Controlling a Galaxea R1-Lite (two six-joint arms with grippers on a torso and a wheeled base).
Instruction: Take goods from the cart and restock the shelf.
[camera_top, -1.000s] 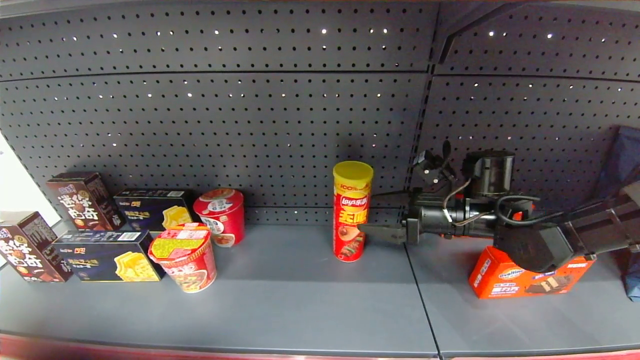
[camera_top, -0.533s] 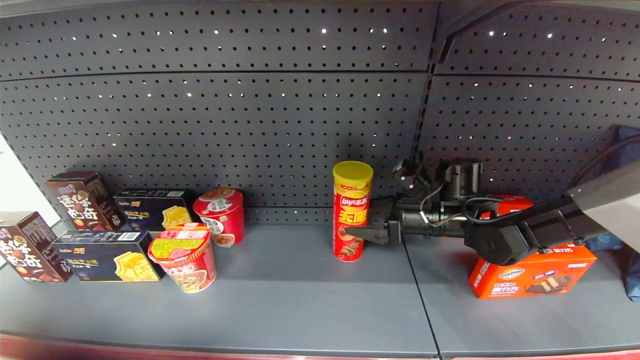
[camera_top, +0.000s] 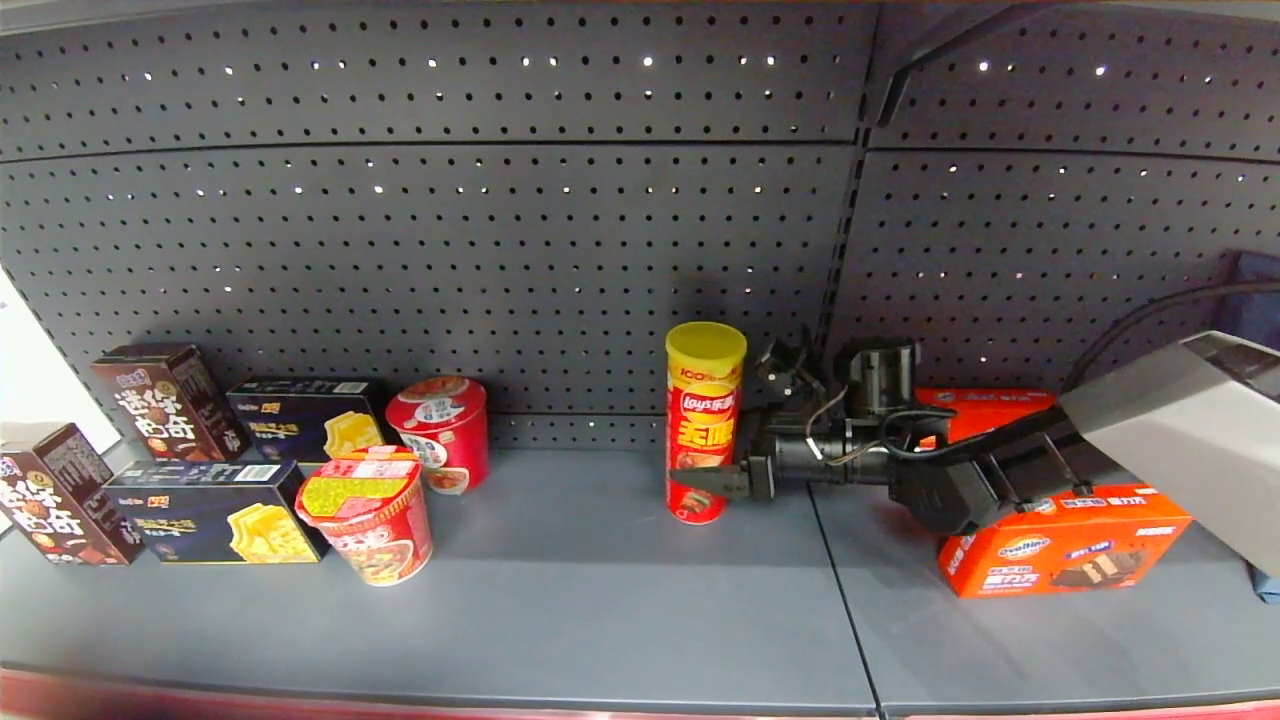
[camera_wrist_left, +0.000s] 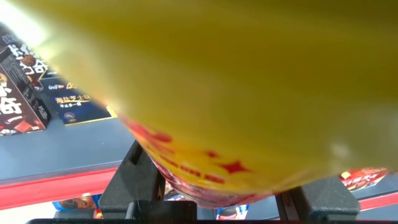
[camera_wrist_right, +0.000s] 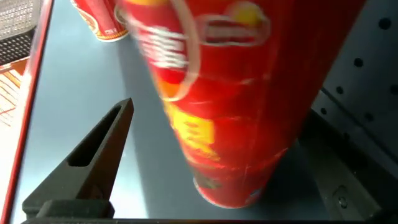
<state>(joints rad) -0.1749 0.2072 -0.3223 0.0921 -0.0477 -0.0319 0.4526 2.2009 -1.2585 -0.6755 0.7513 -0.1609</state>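
A tall chips can (camera_top: 704, 420) with a yellow lid and red body stands upright at the middle back of the grey shelf (camera_top: 600, 600). My right gripper (camera_top: 703, 474) comes in from the right, low on the can, and is open. One finger (camera_wrist_right: 93, 162) passes in front of the can (camera_wrist_right: 236, 106) and the other (camera_wrist_right: 339, 183) lies behind it; contact cannot be told. A yellow and red package (camera_wrist_left: 236, 93) sits between my left gripper's fingers (camera_wrist_left: 134, 180), and my left gripper (camera_wrist_left: 214, 196) is shut on it.
Two red noodle cups (camera_top: 372, 515), dark blue boxes (camera_top: 215, 510) and brown boxes (camera_top: 55, 495) stand at the shelf's left. Orange boxes (camera_top: 1075, 540) lie at the right under my right arm. A pegboard wall (camera_top: 500, 250) backs the shelf. The front middle is bare.
My right arm has slid left along the shelf. Its fingertip, which was just right of the chips can, now passes in front of it. The can has not moved.
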